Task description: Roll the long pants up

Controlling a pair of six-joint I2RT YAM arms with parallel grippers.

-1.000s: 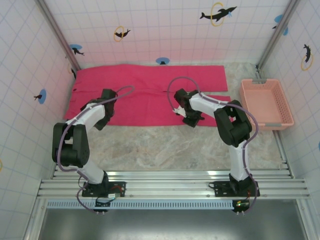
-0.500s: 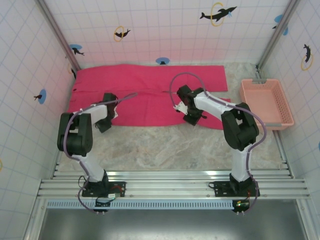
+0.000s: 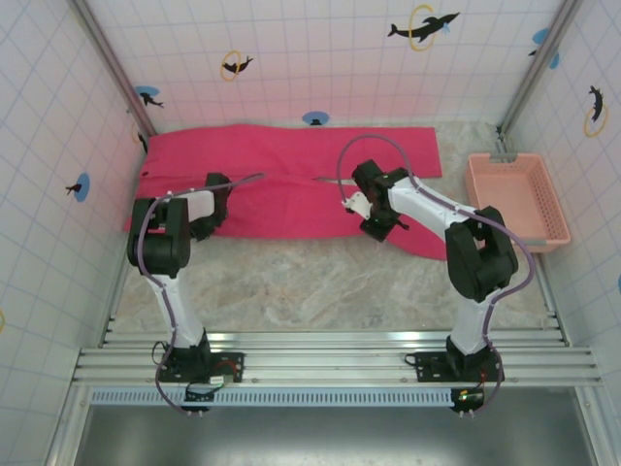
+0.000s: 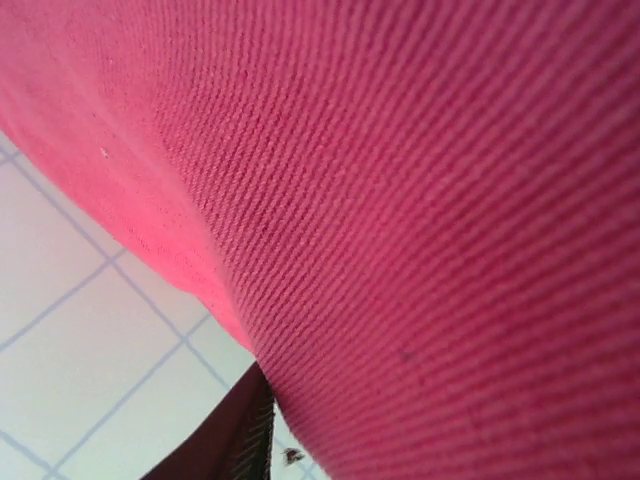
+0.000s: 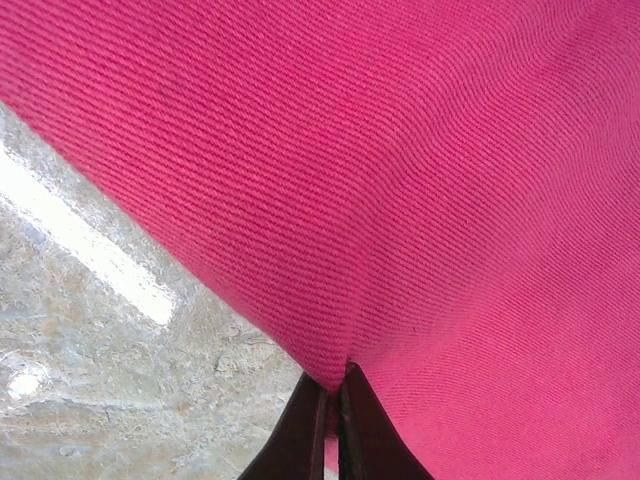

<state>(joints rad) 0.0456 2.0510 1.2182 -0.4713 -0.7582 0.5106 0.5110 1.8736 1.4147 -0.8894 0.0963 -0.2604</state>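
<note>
**Q:** Surface and room?
**A:** Marbled grey desk (image 3: 310, 282) with white tiled walls (image 3: 291, 58) and a pink basket (image 3: 517, 199) at its right edge.
**Q:** Cloth and arms?
**A:** The long pants (image 3: 281, 180) are spread along the back wall. The right gripper (image 5: 335, 385) is pinched closed on their near hem. The left gripper (image 3: 204, 225) is at the hem, grip indiscernible.

1 pants (image 3: 281, 155), with 2 legs. 1 basket (image 3: 535, 242). 1 table (image 3: 310, 282). 2 arms: left arm (image 3: 155, 248), right arm (image 3: 471, 257). 2 grippers, 1 per arm: left gripper (image 3: 217, 184), right gripper (image 3: 375, 229). 2 purple cables (image 3: 342, 163), 1 looping off each arm. 2 metal posts (image 3: 107, 58), 1 in each far corner. on the walls, 4 blue-disc stickers (image 3: 81, 186) and 3 whole yellow-ring dolphin stickers (image 3: 422, 27); others at the edges are too cut off to count. the right wrist view shows 2 dark fingers (image 5: 305, 440).
</note>
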